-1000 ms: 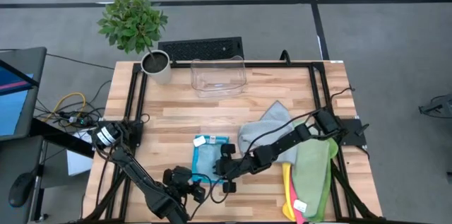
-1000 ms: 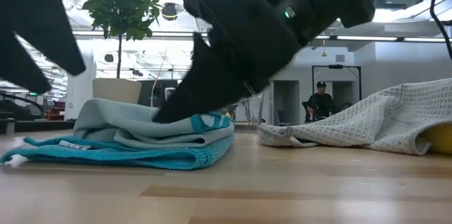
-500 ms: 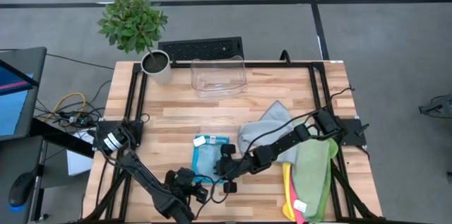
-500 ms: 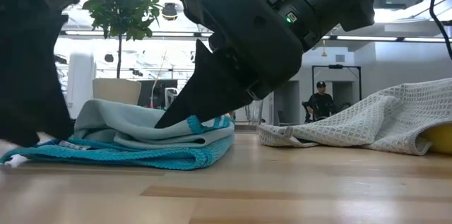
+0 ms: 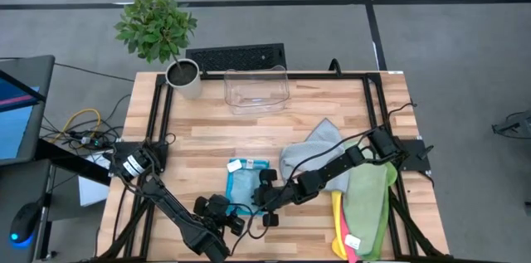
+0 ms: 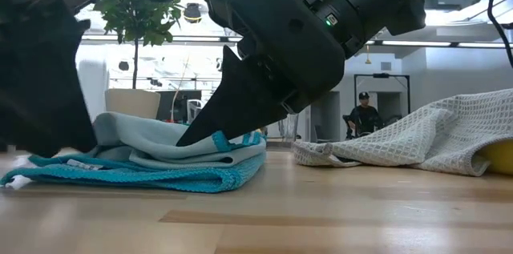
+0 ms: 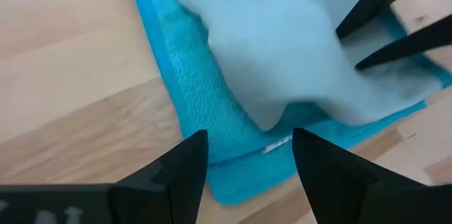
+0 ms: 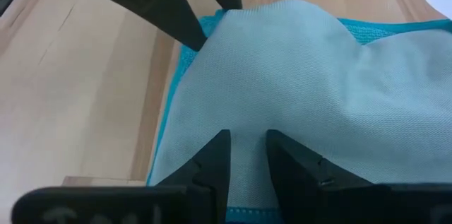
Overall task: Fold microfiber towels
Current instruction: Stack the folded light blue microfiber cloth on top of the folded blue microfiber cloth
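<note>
A teal microfiber towel [image 5: 236, 187] lies flat near the table's front edge, a white tag [image 5: 237, 164] at its far end. Part of it lies folded over on top, light blue side up. My right gripper [image 8: 247, 136] comes in from the right and is shut on the light blue fold. My left gripper [image 7: 248, 136] is open low over the teal towel's near corner [image 7: 240, 174], one finger on either side of it. Whether it touches the cloth does not show. My right gripper pinches the light blue fold between its two fingers [image 7: 353, 30], near the towel's right edge [image 8: 248, 121]. The fingers slant down from the table's right side. The cloth bulges up ahead of the fingertips and rests slack on the teal part; how many layers are held does not show.
A grey waffle towel [image 5: 309, 152] lies right of the teal towel, with pale green [image 5: 370, 201], yellow and pink towels [image 5: 338, 223] at the right edge. A clear plastic bin [image 5: 255, 90], a potted plant [image 5: 182, 74] and a keyboard [image 5: 236, 56] stand at the far edge.
My left gripper has come down and moved in toward the teal towel's near corner, rolling slightly; it now covers the towel's left end in the low view. My right gripper and the towel have kept still.
</note>
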